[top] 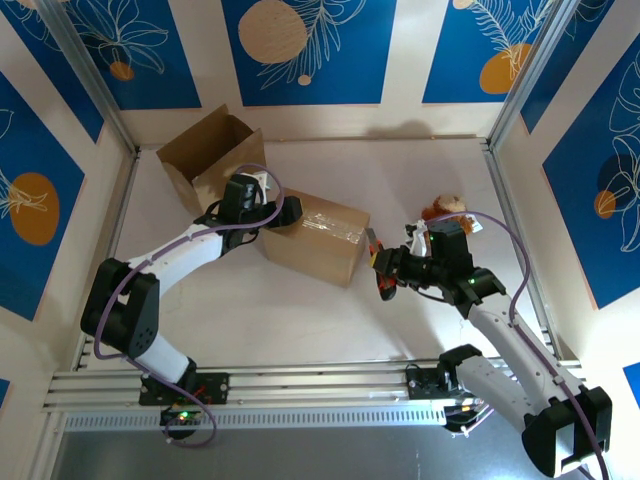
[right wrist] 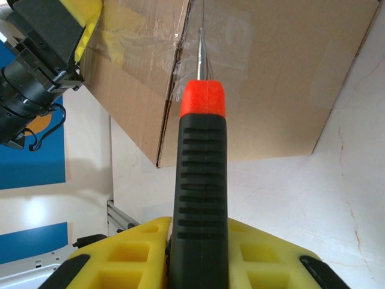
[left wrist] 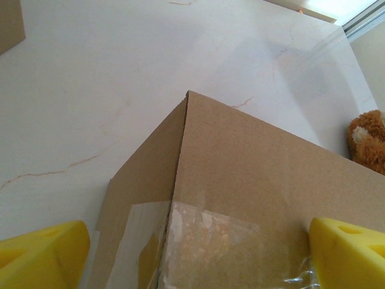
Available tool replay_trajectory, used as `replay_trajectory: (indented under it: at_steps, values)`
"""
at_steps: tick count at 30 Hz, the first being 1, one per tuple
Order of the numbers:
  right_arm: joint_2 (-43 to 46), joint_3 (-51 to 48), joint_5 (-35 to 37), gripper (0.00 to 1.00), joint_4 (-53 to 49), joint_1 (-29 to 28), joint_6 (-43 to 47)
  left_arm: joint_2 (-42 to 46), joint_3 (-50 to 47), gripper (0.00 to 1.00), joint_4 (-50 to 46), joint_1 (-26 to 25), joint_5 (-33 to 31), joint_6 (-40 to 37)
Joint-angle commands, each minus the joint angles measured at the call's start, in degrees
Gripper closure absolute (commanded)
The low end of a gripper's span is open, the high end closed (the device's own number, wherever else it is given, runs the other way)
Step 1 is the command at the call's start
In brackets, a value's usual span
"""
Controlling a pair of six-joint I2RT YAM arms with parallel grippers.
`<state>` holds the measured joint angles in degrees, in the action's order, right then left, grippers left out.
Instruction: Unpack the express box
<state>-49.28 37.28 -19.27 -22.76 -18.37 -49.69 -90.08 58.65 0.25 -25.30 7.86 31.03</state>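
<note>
The sealed express box [top: 318,235] lies mid-table, slightly left of centre, with clear tape [left wrist: 210,241] across its top seam. The opened carton [top: 205,150] sits at the far left and a plush toy [top: 447,208] just to the box's right. The left gripper [top: 287,212] is at the box's far-left end with its yellow fingers [left wrist: 42,250] spread wide and the taped corner between them. One pad looks to sit over the top face and the other hangs just beside the side wall, so it reads as bracing rather than a true clamp (can't tell if either pad presses). The right gripper [top: 385,270] is closed firmly on a box cutter [right wrist: 200,174] with a black handle and red collar. Its thin blade [right wrist: 201,51] points at the taped edge on the box's near-right side, with the tip at or just short of the tape; contact isn't clear. The step in hand, by my reading, is slitting the tape, and the task is early, since the flaps are shut. To do it well, keep the blade shallow and in line w/ the seam and run it along the flap gap, not into the cardboard, so the contents aren't cut. Pull steadily toward the braced end so the left arm takes the push and the box doesn't slide. Keep the blade path away from the left fingers, and watch for the tape bunching up.
</note>
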Motion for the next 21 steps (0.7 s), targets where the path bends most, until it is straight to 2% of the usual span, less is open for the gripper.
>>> replay_trajectory:
  at_steps: [1, 21]
  values:
    - [0.6, 2.0, -0.4, 1.00, -0.6, 0.4, -0.2, -3.0, -2.3, 0.08, -10.1, 0.3, -3.5, -2.0]
    - [-0.9, 0.9, -2.4, 1.00, 2.5, 0.2, -1.5, -3.1, -2.2, 0.08, -10.1, 0.3, -3.5, -2.0]
